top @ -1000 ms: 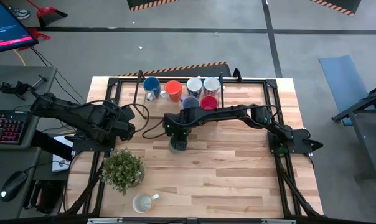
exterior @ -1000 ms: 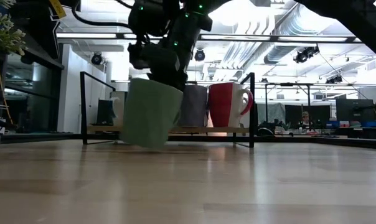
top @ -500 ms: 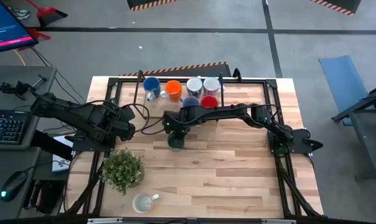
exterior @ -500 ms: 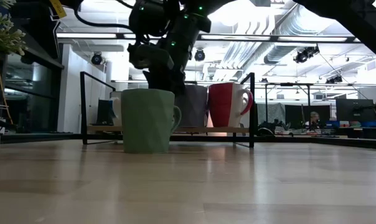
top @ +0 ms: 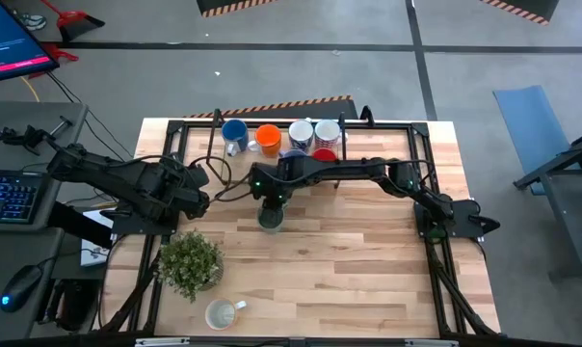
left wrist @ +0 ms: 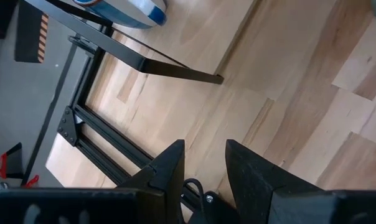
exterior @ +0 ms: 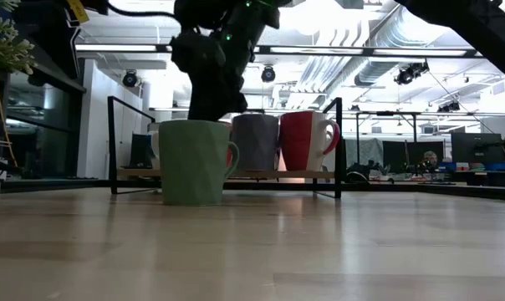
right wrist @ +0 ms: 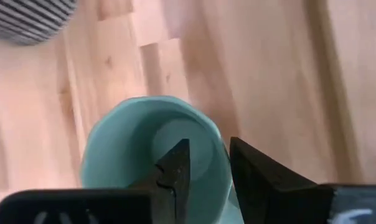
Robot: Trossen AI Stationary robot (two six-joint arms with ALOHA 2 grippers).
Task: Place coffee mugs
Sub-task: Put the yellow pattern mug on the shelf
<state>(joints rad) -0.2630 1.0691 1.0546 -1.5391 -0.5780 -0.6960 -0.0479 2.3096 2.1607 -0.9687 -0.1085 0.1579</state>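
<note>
The green mug (top: 270,218) stands upright on its base on the table, in front of the black rack (top: 199,123); the low view shows the green mug (exterior: 194,162) level. My right gripper (right wrist: 210,158) is open above it, pointing down, one finger inside the mug and one outside its wall. In the rack stand the blue (top: 235,133), orange (top: 268,139), white (top: 301,131), grey-patterned (top: 328,129) and red (top: 324,155) mugs; the slate-blue mug (exterior: 257,142) is partly under my right arm. The cream mug (top: 222,313) sits near the near edge. My left gripper (left wrist: 205,155) waits open at the table's left. My right gripper comes at the green mug from above, its fingers on either side of the rim (right wrist: 225,152). The inner finger (right wrist: 178,165) stands apart from the wall. I cannot tell whether the outer finger (right wrist: 247,165) touches the wall. The mug rests on the table.
A leafy potted plant (top: 190,262) stands near the table's left near corner, beside the cream mug. The rack's black frame (exterior: 112,146) runs along the far edge. Bare wood (top: 358,260) lies to the right and near side of the green mug.
The green mug hung tilted under my right gripper a second ago; it has been set down and now stands upright on the table, a little farther left. My right gripper has shifted slightly toward the far left above it.
</note>
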